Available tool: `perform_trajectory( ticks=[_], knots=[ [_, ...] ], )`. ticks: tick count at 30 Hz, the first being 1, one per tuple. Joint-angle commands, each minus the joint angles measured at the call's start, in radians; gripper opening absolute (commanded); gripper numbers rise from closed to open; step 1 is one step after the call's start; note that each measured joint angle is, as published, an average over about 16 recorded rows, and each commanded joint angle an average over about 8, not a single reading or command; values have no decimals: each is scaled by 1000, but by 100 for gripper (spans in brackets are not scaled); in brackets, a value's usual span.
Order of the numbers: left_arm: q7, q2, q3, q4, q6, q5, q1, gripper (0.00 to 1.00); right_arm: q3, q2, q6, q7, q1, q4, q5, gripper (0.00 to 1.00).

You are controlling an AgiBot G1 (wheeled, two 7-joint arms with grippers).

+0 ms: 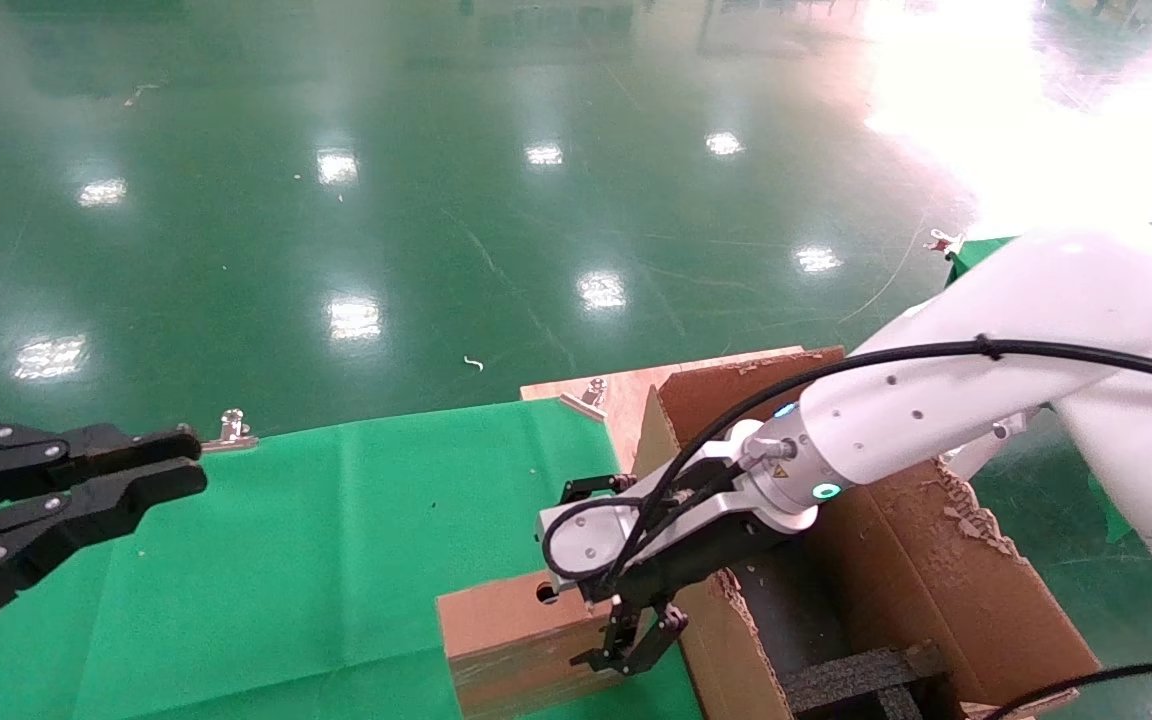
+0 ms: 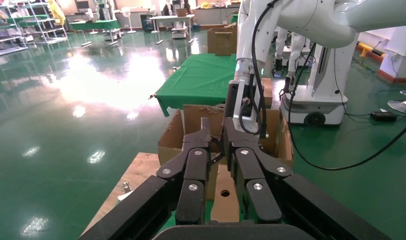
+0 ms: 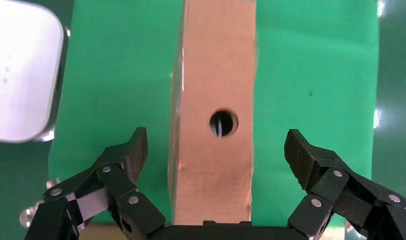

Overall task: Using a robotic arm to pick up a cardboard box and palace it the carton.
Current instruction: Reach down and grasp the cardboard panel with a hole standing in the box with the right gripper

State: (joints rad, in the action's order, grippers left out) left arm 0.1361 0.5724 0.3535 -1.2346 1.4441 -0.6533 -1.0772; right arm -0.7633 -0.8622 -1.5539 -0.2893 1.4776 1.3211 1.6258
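Right end effector [image 3: 215, 150]: spread wide, its two fingers [image 3: 133, 150] standing either side of the cardboard box [image 3: 215, 100] and touching neither face; it grips nothing yet.
Robotic arm [image 1: 896, 420]: reaches down from your right, across the near flap of the carton [image 1: 926, 560], to the box's right end.
Cardboard box: stands on edge on the green counter [image 1: 316, 560], just beside the carton's left wall, narrow top face with one round hole [image 3: 223, 123] turned up.
Step in hand: preparing to close on the box. You look centred over the narrow face; the pads already sit well below the top edge, so squeeze evenly on the two broad sides.
Care: lift straight up first, since the carton's ragged flap stands close beside the box and you must clear it before swinging right.
Carton: open, black foam [image 1: 866, 675] inside.
Left end effector [image 1: 176, 475]: parked at the counter's left, fingers close together, holding nothing.
Writing: none readable on box or carton.
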Motion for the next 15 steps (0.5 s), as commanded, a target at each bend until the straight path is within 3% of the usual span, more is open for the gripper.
perform_trajectory(
  ticks=[1,4,5,6,12,14,15],
  knots=[
    [0,0,0,0,0,0,0,46,-22,-12,-4,0,14,0,26,100],
    [0,0,0,0,0,0,0,83,-47,-19,-6,2,27,1,39,100],
    [0,0,0,0,0,0,0,95,-53,-20,-6,3,30,1,41,96],
    [0,0,0,0,0,0,0,100,-61,-22,-6,4,35,2,47,88],
    [0,0,0,0,0,0,0,100,-91,-32,-9,10,52,6,68,13],
    [0,0,0,0,0,0,0,100,-94,-33,-10,11,53,6,71,0],
    [0,0,0,0,0,0,0,100,-93,-33,-10,10,53,6,70,0]
  ],
)
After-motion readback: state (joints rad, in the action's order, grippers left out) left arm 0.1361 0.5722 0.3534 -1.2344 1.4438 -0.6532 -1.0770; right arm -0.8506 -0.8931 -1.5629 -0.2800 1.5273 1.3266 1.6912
